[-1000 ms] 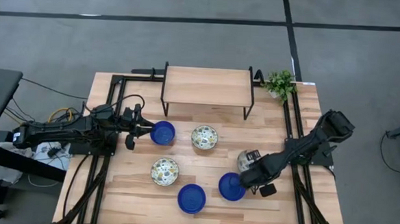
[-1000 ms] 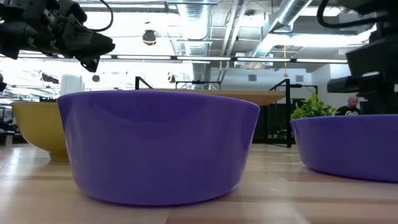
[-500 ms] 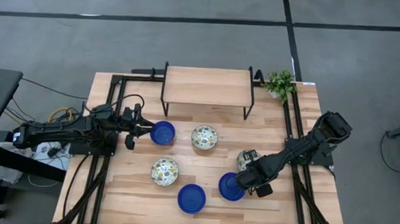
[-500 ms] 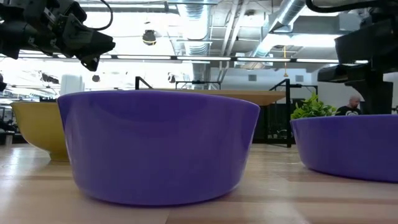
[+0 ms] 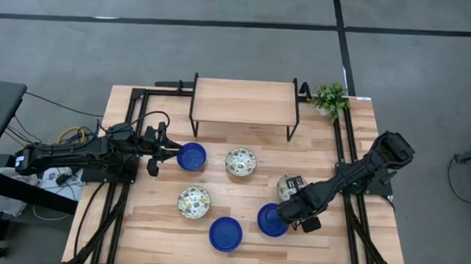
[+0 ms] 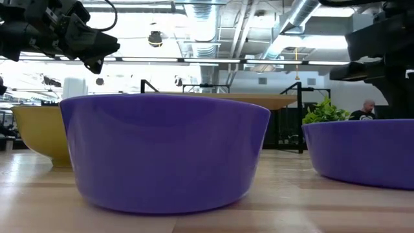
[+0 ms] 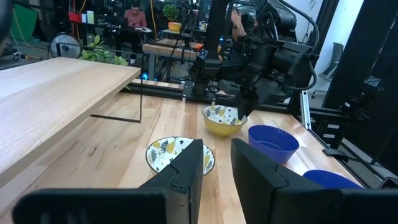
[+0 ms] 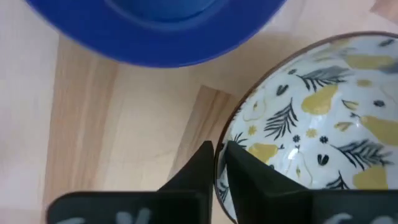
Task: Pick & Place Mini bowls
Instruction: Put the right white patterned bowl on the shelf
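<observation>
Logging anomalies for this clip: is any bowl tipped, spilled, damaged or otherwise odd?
Nothing stands out. All six mini bowls sit upright and intact; nothing is spilled. The right gripper pinches the rim of a patterned bowl beside a blue bowl. The left gripper waits by another blue bowl.

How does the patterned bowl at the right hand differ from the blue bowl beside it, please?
The patterned bowl is white inside with yellow and dark leaf motifs; the blue bowl is plain glossy blue. The right hand pinches the patterned bowl's rim, while the blue bowl sits untouched. Both stay upright on the table.

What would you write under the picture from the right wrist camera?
Right hand pinching the rim of a patterned mini bowl, with a blue mini bowl close beside it.
</observation>
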Robot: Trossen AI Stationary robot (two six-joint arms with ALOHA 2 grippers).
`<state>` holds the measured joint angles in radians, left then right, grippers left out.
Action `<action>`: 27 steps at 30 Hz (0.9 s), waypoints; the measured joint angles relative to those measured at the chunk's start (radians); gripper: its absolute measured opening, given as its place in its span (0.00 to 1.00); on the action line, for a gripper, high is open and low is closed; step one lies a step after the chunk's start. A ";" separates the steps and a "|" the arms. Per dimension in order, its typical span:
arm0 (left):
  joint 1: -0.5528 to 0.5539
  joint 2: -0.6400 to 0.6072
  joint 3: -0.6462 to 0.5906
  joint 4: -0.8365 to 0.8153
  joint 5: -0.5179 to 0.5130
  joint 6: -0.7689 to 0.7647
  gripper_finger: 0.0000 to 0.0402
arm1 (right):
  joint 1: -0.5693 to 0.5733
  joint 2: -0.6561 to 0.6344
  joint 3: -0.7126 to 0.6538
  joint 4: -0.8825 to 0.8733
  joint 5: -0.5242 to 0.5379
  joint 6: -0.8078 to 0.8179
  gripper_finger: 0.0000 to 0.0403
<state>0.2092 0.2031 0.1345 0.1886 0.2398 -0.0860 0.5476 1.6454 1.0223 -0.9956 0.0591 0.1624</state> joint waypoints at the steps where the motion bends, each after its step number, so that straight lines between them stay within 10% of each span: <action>1: 0.000 0.000 0.000 0.000 0.000 0.000 0.20 | 0.000 -0.001 0.002 -0.003 0.003 0.022 0.03; 27: 0.000 0.000 0.000 0.014 0.000 0.000 0.20 | 0.000 -0.001 0.004 -0.046 0.031 0.160 0.01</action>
<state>0.2092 0.2031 0.1345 0.2023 0.2398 -0.0860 0.5476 1.6448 1.0266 -1.0415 0.0897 0.3220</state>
